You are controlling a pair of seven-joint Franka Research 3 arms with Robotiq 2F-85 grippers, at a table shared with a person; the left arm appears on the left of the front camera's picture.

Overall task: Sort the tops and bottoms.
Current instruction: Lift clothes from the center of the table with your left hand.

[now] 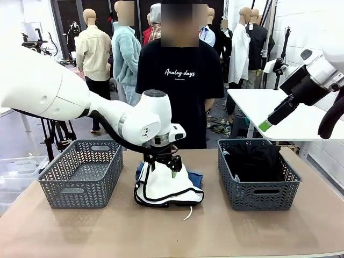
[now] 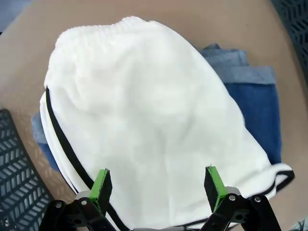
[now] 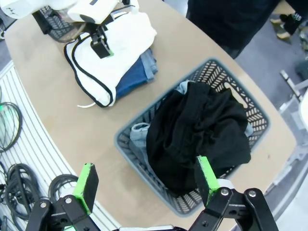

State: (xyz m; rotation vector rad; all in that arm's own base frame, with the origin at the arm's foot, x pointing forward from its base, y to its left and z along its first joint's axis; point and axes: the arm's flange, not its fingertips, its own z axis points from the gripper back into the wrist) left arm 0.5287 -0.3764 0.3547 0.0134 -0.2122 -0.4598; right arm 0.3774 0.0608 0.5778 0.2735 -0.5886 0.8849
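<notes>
The white shorts (image 1: 166,188), trimmed with a thin black edge, are seen lying in the middle of the bench (image 1: 161,236), folded on top of a blue denim garment (image 2: 257,96). The left jaws are held apart directly above them, with the green pads (image 2: 102,185) poised at either side of the near hem; no fabric is gripped. The right jaws are likewise spread and carry nothing, raised well above the right basket (image 1: 258,199), in which the black garment (image 3: 197,125) is heaped over some pale blue cloth (image 3: 139,132) whose kind cannot be told. The left basket (image 1: 80,188) appears to hold nothing.

The step in hand is judged to be the pick-up of the white shorts. For the next move, the left jaws need to be lowered onto the cloth and closed on a pinch of the upper layer alone, so that the denim beneath is not dragged along. A transfer to the basket holding the black garment would probably be called for.
</notes>
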